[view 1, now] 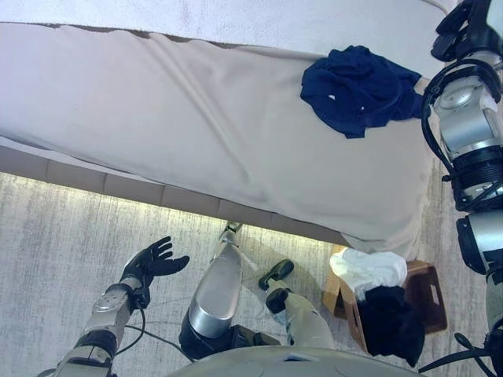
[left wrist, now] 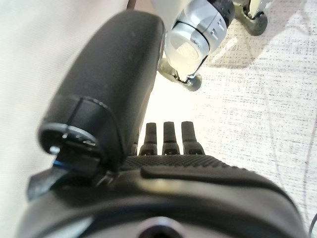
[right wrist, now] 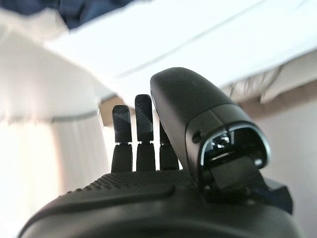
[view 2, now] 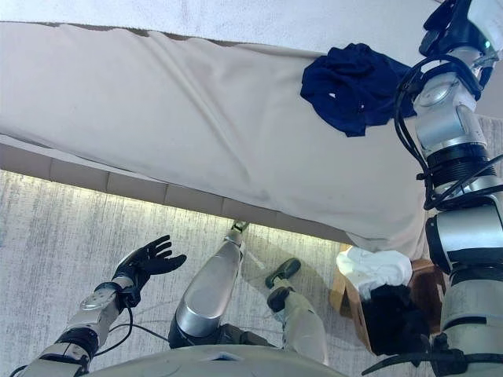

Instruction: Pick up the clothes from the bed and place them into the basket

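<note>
1. The navy shirt [view 1: 357,88] lies on the bed [view 1: 196,133]; the basket [view 1: 428,294] already holds clothes.
2. The right hand [right wrist: 148,148], fingers curled and empty, hovers beside it; the left hand [view 1: 153,261] hangs open.
3. Next likely: reach over and grasp.

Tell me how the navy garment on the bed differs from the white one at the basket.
The navy garment lies crumpled on the bed, near the raised right hand; the white garment is draped over the rim of the basket on the floor. The navy one is dark and looks bigger; the white one is pale. Both are bunched, and no hand holds either.
</note>
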